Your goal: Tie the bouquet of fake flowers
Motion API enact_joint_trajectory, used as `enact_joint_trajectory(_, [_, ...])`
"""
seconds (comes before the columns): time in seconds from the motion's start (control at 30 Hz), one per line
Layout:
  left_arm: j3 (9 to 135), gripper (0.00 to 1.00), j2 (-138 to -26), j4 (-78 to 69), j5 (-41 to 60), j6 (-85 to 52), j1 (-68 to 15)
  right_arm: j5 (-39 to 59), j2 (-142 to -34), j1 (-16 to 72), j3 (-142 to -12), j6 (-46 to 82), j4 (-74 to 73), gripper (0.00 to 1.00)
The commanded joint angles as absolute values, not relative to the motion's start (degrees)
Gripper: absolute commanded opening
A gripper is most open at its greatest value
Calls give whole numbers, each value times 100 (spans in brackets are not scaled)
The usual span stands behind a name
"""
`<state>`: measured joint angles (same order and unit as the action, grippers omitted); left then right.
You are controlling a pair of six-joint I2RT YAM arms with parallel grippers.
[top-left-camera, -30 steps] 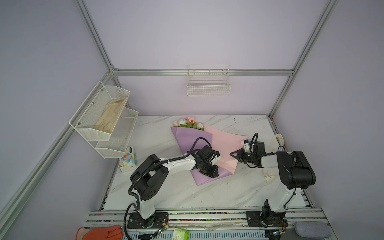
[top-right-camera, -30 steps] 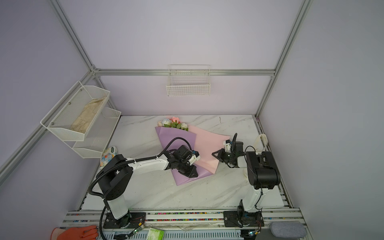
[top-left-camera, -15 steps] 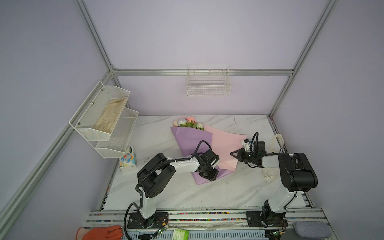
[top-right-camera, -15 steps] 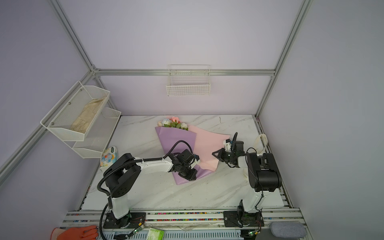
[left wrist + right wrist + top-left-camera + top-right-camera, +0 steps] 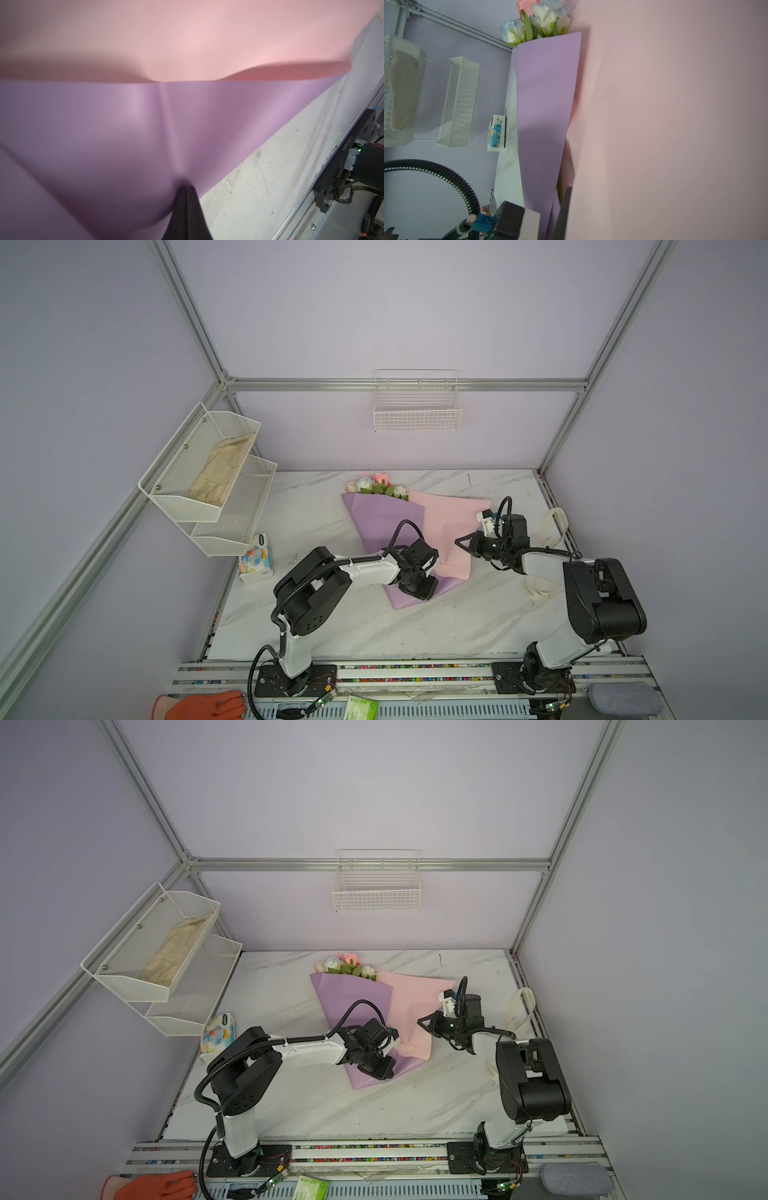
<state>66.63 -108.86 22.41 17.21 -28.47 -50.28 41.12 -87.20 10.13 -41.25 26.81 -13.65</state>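
The bouquet of fake flowers [image 5: 376,485] [image 5: 345,965] lies on the marble table, its heads toward the back wall and its stems sheathed in lilac paper [image 5: 384,522] with a pink flap [image 5: 451,518] spread to the right. My left gripper [image 5: 423,592] [image 5: 381,1071] [image 5: 186,187] is shut, pinching the lilac paper near the sheath's narrow end, and a crease runs from its tips. My right gripper [image 5: 458,540] [image 5: 419,1020] [image 5: 569,190] is shut on the pink flap's edge; in the right wrist view the flap hides one finger.
A cream ribbon [image 5: 555,524] lies along the table's right edge behind the right arm. A tissue pack [image 5: 257,558] stands at the left edge under a two-tier wire shelf [image 5: 208,472]. A wire basket [image 5: 417,406] hangs on the back wall. An orange glove [image 5: 203,705] lies on the front rail.
Both grippers have closed on the paper. The left gripper has dropped slightly toward the table, and its arm's elbow has swung right.
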Motion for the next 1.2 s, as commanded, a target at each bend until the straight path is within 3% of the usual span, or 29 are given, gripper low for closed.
enact_joint_trajectory(0.0, [6491,2,-10819,1994,1455,-3089,-5010,3092,-8214,1439,-4474,2307,-706,0])
enact_joint_trajectory(0.33, [6114,2,-10545,1417,1357,-3480,-5005,1845,-8137,2539,-5249,2277,203,0])
enact_joint_trajectory(0.63, [5983,7,-9295,1296,1196,-3580,-4966,1491,-8480,2955,-5758,2268,568,0])
enact_joint_trajectory(0.8, [5361,7,-8449,1587,445,-4002,-4830,1423,-8631,3105,-5977,2337,632,0])
enact_joint_trajectory(0.9, [5059,7,-8053,1903,327,-4124,-4489,1228,-8788,3349,-6190,2351,747,0])
enact_joint_trajectory(1.17, [4212,9,-7547,1172,1329,-4556,-3204,361,-9449,4095,-6874,2377,1214,0])
